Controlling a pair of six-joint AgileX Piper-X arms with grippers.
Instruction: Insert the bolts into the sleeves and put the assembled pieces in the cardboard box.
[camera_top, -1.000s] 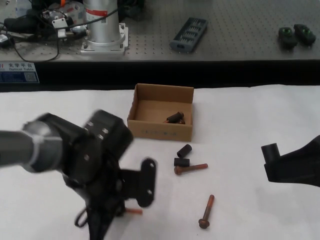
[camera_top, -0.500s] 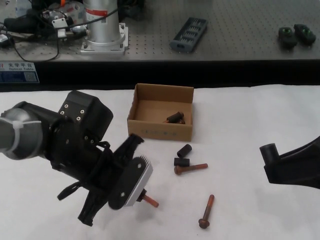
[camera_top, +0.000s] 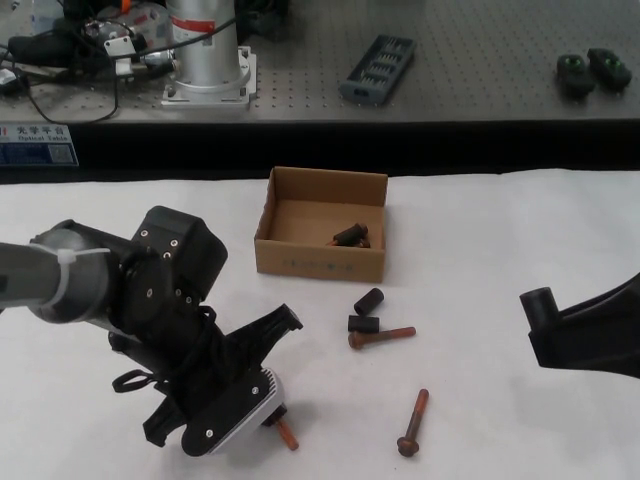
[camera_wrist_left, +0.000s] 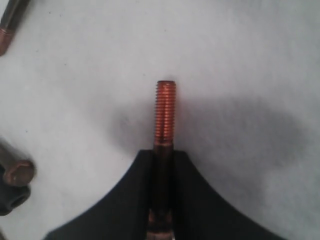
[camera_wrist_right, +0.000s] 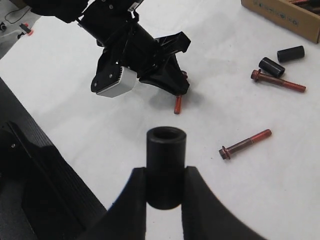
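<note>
Gripped bolt (camera_wrist_left: 165, 112) and sleeve (camera_wrist_right: 165, 150), each partly hidden.
The left gripper (camera_wrist_left: 162, 156) clamps the bolt, head hidden; right gripper (camera_wrist_right: 165, 174), 4 o'clock from the cardboard box (camera_top: 320, 262), pinches the sleeve.

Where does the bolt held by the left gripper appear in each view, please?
High view: bolt pokes from the left gripper, low, left of centre.
Left wrist view: bolt clamped between the fingers.
Right wrist view: bolt under the left gripper, beyond the held sleeve.
Shared landmark: the left gripper.
</note>
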